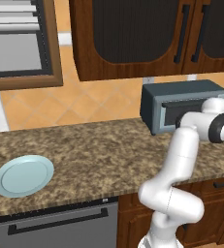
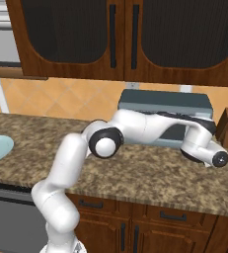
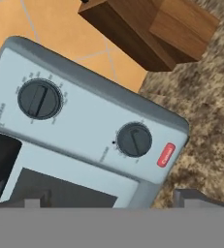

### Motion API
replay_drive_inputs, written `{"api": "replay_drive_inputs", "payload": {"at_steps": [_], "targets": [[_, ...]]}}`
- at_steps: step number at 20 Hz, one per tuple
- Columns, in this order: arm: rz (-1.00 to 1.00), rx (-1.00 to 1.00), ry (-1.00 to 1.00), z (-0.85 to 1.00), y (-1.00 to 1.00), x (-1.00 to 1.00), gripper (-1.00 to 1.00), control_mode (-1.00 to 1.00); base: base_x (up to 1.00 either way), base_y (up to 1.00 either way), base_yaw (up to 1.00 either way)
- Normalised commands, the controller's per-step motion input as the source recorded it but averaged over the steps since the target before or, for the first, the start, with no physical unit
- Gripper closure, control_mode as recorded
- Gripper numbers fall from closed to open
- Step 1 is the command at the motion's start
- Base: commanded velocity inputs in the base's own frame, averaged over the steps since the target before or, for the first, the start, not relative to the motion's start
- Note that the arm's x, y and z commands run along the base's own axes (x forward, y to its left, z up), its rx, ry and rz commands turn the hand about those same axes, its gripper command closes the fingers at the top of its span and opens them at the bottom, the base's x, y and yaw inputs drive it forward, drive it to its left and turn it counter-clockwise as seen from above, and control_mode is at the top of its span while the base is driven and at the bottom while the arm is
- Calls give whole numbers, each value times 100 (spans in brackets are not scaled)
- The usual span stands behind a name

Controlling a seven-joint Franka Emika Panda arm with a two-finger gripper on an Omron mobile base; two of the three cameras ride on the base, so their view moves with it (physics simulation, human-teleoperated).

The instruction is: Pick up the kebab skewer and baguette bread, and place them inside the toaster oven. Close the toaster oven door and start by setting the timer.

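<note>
Through the hand camera I see the two finger tips (image 3: 36, 199) of my hand (image 3: 116, 198) at the bottom of the frame, standing wide apart with nothing between them: the hand is released and carries nothing. Just past the tips is the toaster oven (image 3: 89, 126), seen tilted. Its pale control panel lies straight ahead of the hand, and the dark glass of the toaster oven door (image 3: 60, 191) begins right by one finger tip, at the lower left of that view. I cannot tell whether the tips touch the oven.

On the panel, the nearer knob (image 3: 134, 140) sits slightly beyond the gap between the fingers, its pointer bar slanted. A small red label (image 3: 166, 155) is just beside it, toward the panel's edge. The second knob (image 3: 39, 99) is farther along the panel, well apart from the first.

Beyond the oven's edge lies the speckled tabletop (image 3: 205, 121), and farther off stands a brown wooden knife block (image 3: 152, 29) against the orange tiled wall (image 3: 40, 24).

From the right base camera, my arm reaches across the front of the oven, and the wrist hangs low at its right end, near the knife block. From the left base camera, a pale blue plate (image 1: 23, 175) rests on the tabletop far to the left, well away from the hand, with dark-panelled wall cabinets (image 1: 133, 34) above. I cannot make out the skewer or the bread.
</note>
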Motion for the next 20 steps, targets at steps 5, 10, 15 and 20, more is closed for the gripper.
{"api": "replay_drive_inputs", "payload": {"at_steps": [5, 10, 15, 20], "targets": [[0, 1, -2, -11, 0, 25, -100, -100, 0, 0, 0], [0, 0, -1, -20, 0, 23, -100, -100, 0, 0, 0], [0, 0, -1, -18, -5, 26, -100, -100, 0, 0, 0], [0, 0, -1, 0, -28, 25, -100, -100, 0, 0, 0]]}}
